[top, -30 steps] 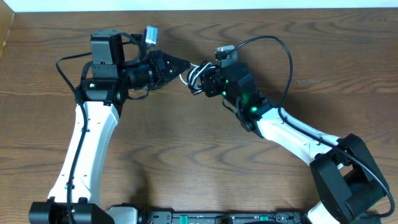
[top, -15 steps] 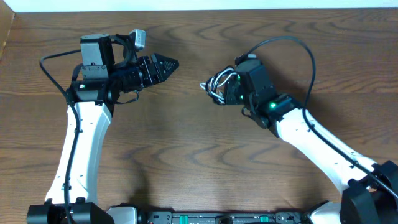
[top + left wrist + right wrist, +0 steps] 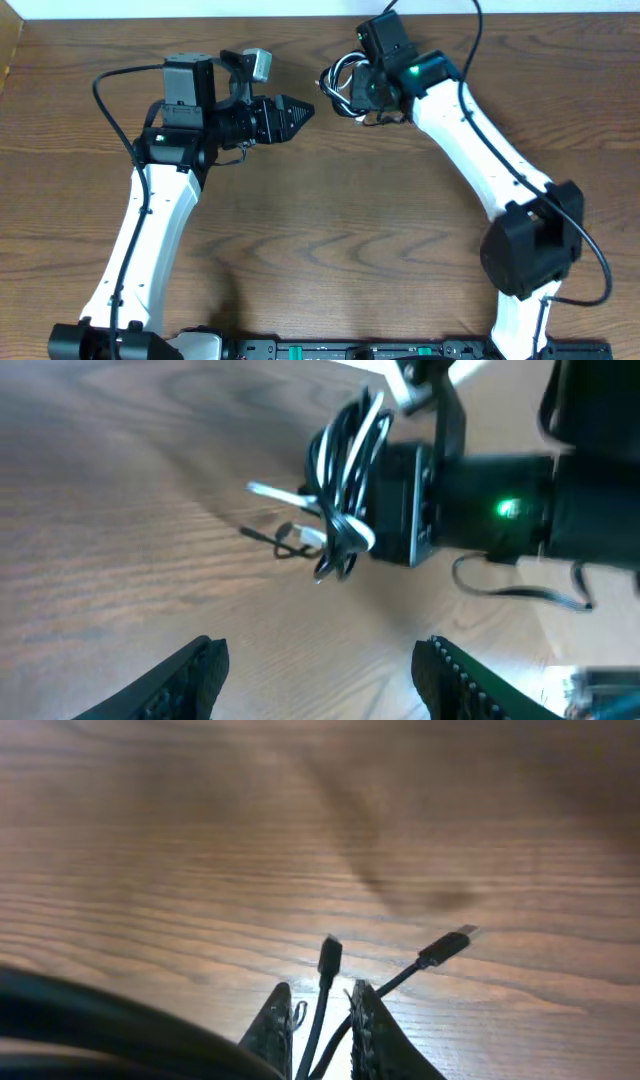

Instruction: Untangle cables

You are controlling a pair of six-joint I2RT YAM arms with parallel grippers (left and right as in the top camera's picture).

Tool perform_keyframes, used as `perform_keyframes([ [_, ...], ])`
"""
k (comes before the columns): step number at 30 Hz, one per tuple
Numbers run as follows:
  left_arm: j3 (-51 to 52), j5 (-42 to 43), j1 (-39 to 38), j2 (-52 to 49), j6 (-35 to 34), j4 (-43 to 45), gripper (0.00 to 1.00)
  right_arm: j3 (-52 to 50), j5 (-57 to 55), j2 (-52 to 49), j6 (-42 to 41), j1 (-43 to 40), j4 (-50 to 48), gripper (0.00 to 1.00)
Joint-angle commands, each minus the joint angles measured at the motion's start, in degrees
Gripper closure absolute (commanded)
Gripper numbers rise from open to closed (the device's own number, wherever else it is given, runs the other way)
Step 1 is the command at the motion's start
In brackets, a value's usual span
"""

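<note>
The black and white cables [image 3: 337, 82] hang as one tangled bundle from my right gripper [image 3: 352, 92], raised near the far edge of the table. In the left wrist view the bundle [image 3: 345, 475] dangles in front of the right gripper's black body, with a white plug end [image 3: 265, 489] sticking out to the left. In the right wrist view my right gripper [image 3: 318, 998] is shut on black cable strands [image 3: 322, 1005], and two plug ends [image 3: 443, 946] point away over the wood. My left gripper [image 3: 306, 109] is open and holds nothing, just left of the bundle; its fingers [image 3: 200, 665] stand wide apart.
The wooden table [image 3: 320, 240] ends at a pale strip [image 3: 120, 10] along the far side, close behind the right gripper. Thick black arm cables [image 3: 110, 85] loop beside the left arm.
The left gripper let go of the bundle, opened, drew back and returned to the bundle's left. The right arm closed on the cables and carried them right, then toward the far edge.
</note>
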State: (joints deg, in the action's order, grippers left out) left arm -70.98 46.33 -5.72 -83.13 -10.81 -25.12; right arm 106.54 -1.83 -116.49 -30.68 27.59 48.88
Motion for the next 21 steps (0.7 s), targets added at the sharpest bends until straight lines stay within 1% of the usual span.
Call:
perform_keyframes([
  [1, -0.85, -8.59, -0.5, 0.55, -9.88, 0.94, 0.36, 1.99, -0.2, -2.91, -1.2, -0.13, -0.17, 0.96],
  [7, -0.85, -11.43, -2.67, -3.65, -16.13, 6.75, 0.36, 1.99, 0.35, -3.58, -2.12, 0.04, -0.68, 0.96],
  [9, -0.85, -10.73, -2.75, -5.38, -17.0, 7.82, 0.37, 1.99, 1.01, -3.58, -2.12, 0.04, -0.68, 0.96],
  [11, -0.85, -8.85, -2.97, -7.98, -17.2, 9.07, 0.41, 1.99, 1.99, -3.58, -2.1, 0.09, -0.9, 0.96],
  [14, -0.85, -5.07, -3.76, -11.06, -17.55, 12.5, 0.43, 1.99, 2.64, -3.58, -2.1, 0.22, -1.75, 0.96],
  [16, -0.85, -4.76, -3.76, -11.41, -18.36, 13.7, 0.43, 1.99, 2.64, -3.58, -2.12, 0.26, -1.81, 0.96],
  [18, -0.85, -4.68, -3.74, -11.37, -21.27, 15.8, 0.43, 1.99, 2.64, -3.61, -2.12, 0.24, -1.81, 0.96],
  [21, -0.85, -2.21, -3.76, -11.37, -22.56, 18.49, 0.44, 1.99, 2.62, -3.65, -2.12, 0.24, -1.92, 0.97],
])
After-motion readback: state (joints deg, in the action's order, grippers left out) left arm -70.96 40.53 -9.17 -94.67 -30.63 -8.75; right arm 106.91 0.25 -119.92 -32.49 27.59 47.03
